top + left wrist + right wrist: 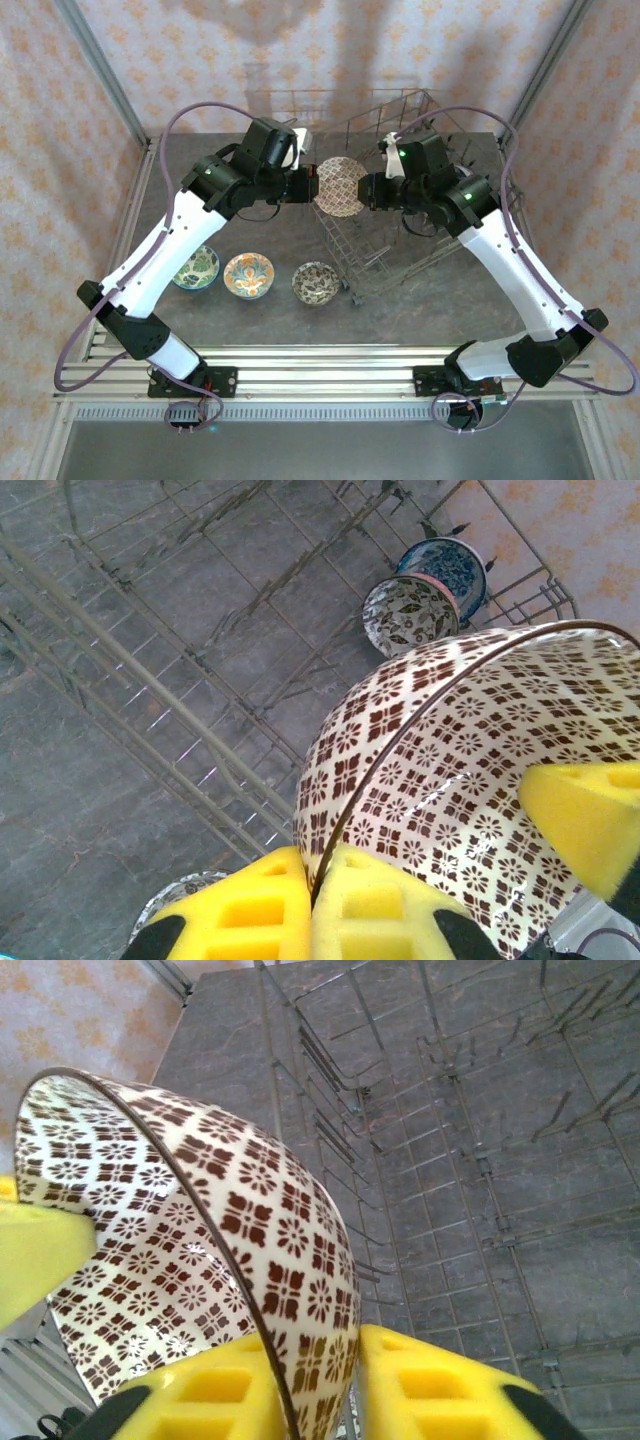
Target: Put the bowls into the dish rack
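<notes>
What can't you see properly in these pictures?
- Right wrist view: whether the right gripper squeezes the brown-patterned bowl or just straddles its rim; the bowl's wall hides the contact.
- Left wrist view: a bowl low left, mostly hidden by a yellow finger and the bottom edge.
- Left wrist view: the blue bowl, partly covered by the leaf-patterned bowl in front.

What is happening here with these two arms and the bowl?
Both arms hold one brown-patterned bowl between them, by the left edge of the dish rack. The left claw pinches one side of its rim, and the right claw has its fingers on either side of the opposite rim, so it looks like a handover. Three other bowls wait on the table.
</notes>
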Controlling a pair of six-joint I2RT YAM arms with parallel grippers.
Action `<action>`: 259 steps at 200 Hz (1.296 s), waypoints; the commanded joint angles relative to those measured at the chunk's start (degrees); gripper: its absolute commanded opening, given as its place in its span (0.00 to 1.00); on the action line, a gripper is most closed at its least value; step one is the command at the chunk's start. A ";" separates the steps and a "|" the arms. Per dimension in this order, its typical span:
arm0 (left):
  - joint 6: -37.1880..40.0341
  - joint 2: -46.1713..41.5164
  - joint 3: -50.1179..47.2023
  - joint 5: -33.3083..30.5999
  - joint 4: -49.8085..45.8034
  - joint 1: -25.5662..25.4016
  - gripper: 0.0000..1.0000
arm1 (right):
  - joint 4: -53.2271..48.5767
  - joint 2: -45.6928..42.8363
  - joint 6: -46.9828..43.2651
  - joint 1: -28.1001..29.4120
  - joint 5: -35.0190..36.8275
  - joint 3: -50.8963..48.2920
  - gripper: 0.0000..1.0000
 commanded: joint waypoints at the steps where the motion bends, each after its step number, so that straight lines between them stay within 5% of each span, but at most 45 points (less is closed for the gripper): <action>1: -1.09 0.39 2.84 -0.30 3.70 -1.15 0.00 | -0.57 -0.44 0.31 0.25 2.36 0.76 0.15; 54: -1.51 1.10 2.58 -0.18 3.19 -2.15 0.03 | -1.68 -1.80 1.21 0.22 7.12 0.50 0.06; 101: -1.14 -0.42 2.78 -2.39 2.52 -2.33 0.47 | -3.16 -2.74 4.80 0.09 17.40 1.02 0.00; 133: -0.27 -4.28 -0.45 -6.06 3.03 -1.88 0.63 | -3.43 -4.45 7.28 -2.07 28.11 -0.65 0.00; 195: -1.06 -12.69 -14.88 -3.26 4.59 4.16 0.66 | -7.15 2.75 -1.58 -5.83 62.26 2.06 0.00; 236: -1.78 -17.13 -24.12 -0.52 6.32 8.26 0.65 | -0.02 6.68 -10.36 -6.27 77.01 -1.81 0.00; 259: -1.67 -18.46 -27.16 0.62 7.64 9.13 0.65 | 3.10 8.97 -14.69 -6.73 78.79 -2.73 0.00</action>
